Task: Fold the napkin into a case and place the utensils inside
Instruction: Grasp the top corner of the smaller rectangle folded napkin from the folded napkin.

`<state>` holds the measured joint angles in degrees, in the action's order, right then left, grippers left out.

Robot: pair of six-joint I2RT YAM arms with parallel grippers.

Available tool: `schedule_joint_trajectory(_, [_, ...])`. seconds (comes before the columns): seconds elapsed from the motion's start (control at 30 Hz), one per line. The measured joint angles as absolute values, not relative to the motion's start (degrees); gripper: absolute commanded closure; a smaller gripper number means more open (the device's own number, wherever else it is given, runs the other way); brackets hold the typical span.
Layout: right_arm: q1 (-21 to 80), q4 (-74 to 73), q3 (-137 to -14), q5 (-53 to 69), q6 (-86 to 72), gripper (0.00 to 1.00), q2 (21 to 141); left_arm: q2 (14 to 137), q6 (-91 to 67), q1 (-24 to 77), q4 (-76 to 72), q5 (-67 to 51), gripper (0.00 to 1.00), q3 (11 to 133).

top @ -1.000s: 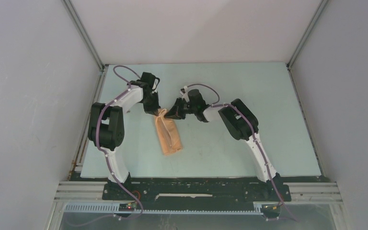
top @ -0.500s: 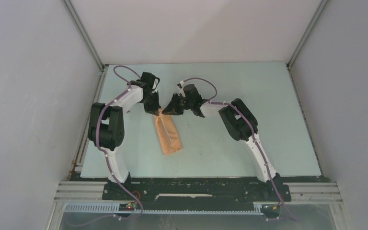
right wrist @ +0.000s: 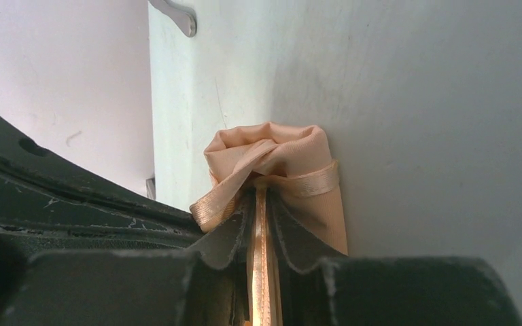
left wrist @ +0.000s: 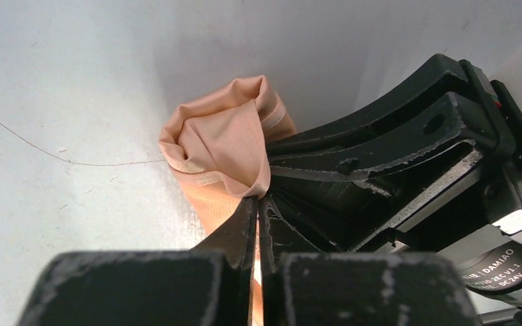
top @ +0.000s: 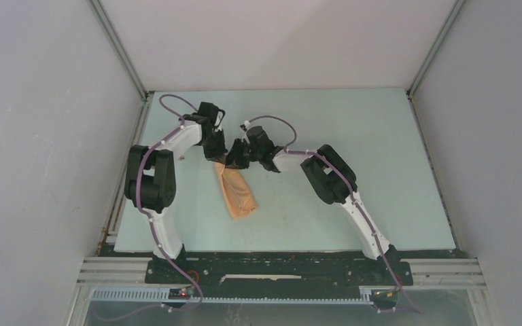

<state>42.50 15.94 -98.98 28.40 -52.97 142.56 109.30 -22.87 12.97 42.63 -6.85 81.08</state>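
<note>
The peach napkin (top: 239, 195) lies as a narrow folded case on the table (top: 353, 136), its far end lifted and bunched. My left gripper (top: 219, 158) is shut on that far end; in the left wrist view its jaws (left wrist: 258, 201) pinch the cloth (left wrist: 221, 142). My right gripper (top: 234, 162) is shut on the same end from the right, pressed close to the left one; in the right wrist view it (right wrist: 262, 195) clamps a hemmed edge of the cloth (right wrist: 272, 151). A silvery metal piece (right wrist: 177, 16) shows at the top edge. The spoon is out of view.
The right gripper's black body (left wrist: 387, 153) fills the right side of the left wrist view. The left table edge and wall (right wrist: 54, 81) lie close behind the cloth. A loose thread (left wrist: 75, 159) lies on the table.
My right gripper has moved left across the case's far end until it meets the left gripper. The cloth's far end has bunched up between them. The left arm has barely moved.
</note>
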Motion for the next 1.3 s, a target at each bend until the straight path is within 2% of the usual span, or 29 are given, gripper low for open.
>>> schedule_joint_trajectory(0.07, [42.4, 17.2, -98.9, 28.5, -54.3, 0.82, 143.0, 109.5, -23.5, 12.8, 42.4, -6.9, 0.75, 81.1])
schedule_joint_trajectory(0.2, [42.2, 19.8, -97.7, 28.3, -56.6, 0.82, 143.2, 109.4, -25.1, 11.4, 41.4, -7.1, 0.58, 80.0])
schedule_joint_trajectory(0.33, [42.2, 20.7, -97.4, 27.8, -57.6, 0.84, 143.2, 107.9, -26.9, 9.3, 39.5, -7.6, 0.49, 76.8])
schedule_joint_trajectory(0.47, [42.2, 21.1, -97.2, 27.5, -58.2, 0.85, 143.2, 104.4, -27.7, 8.5, 38.0, -7.7, 0.47, 73.6])
schedule_joint_trajectory(0.5, [42.2, 21.2, -97.2, 27.5, -58.2, 0.85, 143.2, 102.9, -28.0, 8.4, 37.7, -7.7, 0.47, 72.9])
schedule_joint_trajectory(0.57, [42.2, 21.2, -97.2, 27.5, -58.2, 0.85, 143.2, 99.9, -28.4, 8.4, 36.8, -7.7, 0.55, 71.8])
schedule_joint_trajectory(0.63, [42.2, 21.2, -97.2, 27.4, -58.2, 0.86, 143.2, 96.8, -28.9, 8.3, 35.6, -7.7, 0.82, 70.7])
schedule_joint_trajectory(0.73, [42.2, 21.2, -97.2, 27.4, -58.2, 0.9, 143.2, 94.1, -30.2, 7.3, 34.1, -7.9, 0.99, 69.9])
schedule_joint_trajectory(0.87, [42.2, 21.1, -97.1, 27.2, -58.3, 1.0, 143.2, 98.4, -31.3, 5.4, 32.7, -9.8, 1.0, 71.9])
schedule_joint_trajectory(1.07, [42.2, 20.9, -97.1, 27.0, -58.5, 1.0, 143.2, 107.1, -32.1, 5.1, 31.2, -11.8, 1.0, 71.9])
schedule_joint_trajectory(1.3, [42.2, 20.8, -97.1, 26.9, -58.7, 1.0, 143.2, 107.5, -32.1, 5.2, 30.0, -12.2, 1.0, 71.7])
